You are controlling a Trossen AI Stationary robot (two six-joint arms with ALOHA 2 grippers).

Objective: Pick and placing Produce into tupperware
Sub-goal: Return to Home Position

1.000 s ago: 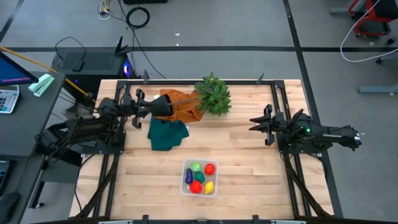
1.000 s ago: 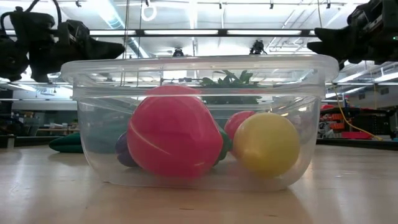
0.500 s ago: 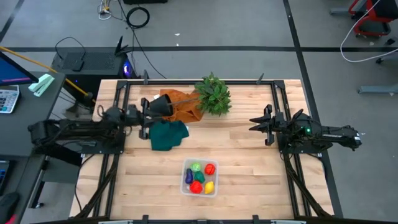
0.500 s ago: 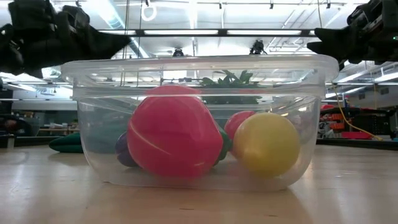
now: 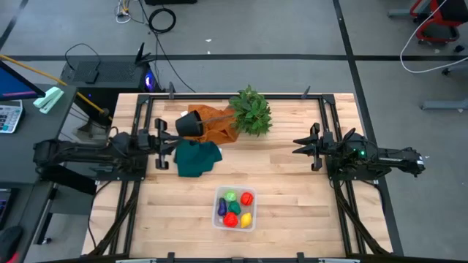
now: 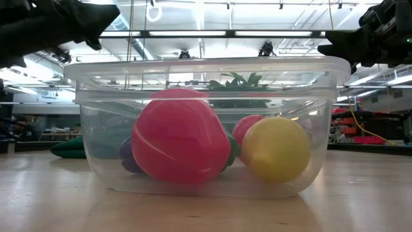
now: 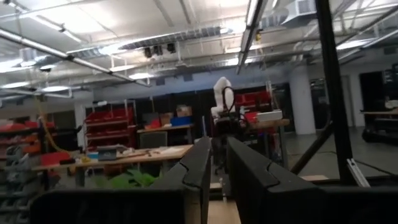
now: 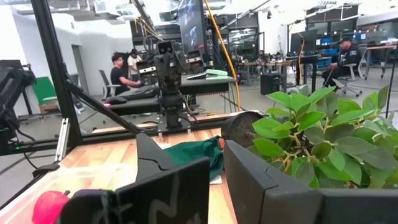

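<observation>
The left pincer (image 5: pixel 165 143) is held above the bench's (image 5: pixel 292 204) left edge, its two dark, flat-sided fingers (image 7: pixel 199 165) drawn together to a narrow slit with nothing gripped. The right pincer (image 5: pixel 300 146) is held above the right side, pointing inward. Its blocky matte fingers (image 8: pixel 249 168) are likewise drawn nearly together and hold nothing.

Just beside the left pincer, a crumpled dark green cloth (image 5: pixel 196 157) is laid on the pale wood-plank bench. Beyond it a black pot (image 5: pixel 189 124) is tipped on its side on a rumpled orange cloth (image 5: pixel 216 124), with a bushy leafy plant (image 5: pixel 251 111) next to it.

The tupperware (image 6: pixel 96 129), a clear, thin-walled rectangular tub with rounded corners and a rolled rim, is set near the bench's front edge. It lies between the two pincers but nearer the front, well apart from both. Inside it the smooth, rounded produce is gathered: a light green piece (image 5: pixel 231 196) and a red piece (image 5: pixel 247 198) at the back, a purple piece (image 5: pixel 222 208) at the left wall, a second red piece (image 5: pixel 231 219) and a yellow piece (image 5: pixel 246 218) at the front. From bench height, the glossy red piece is seen to bulk largest behind the clear wall, with the yellow one beside it.
</observation>
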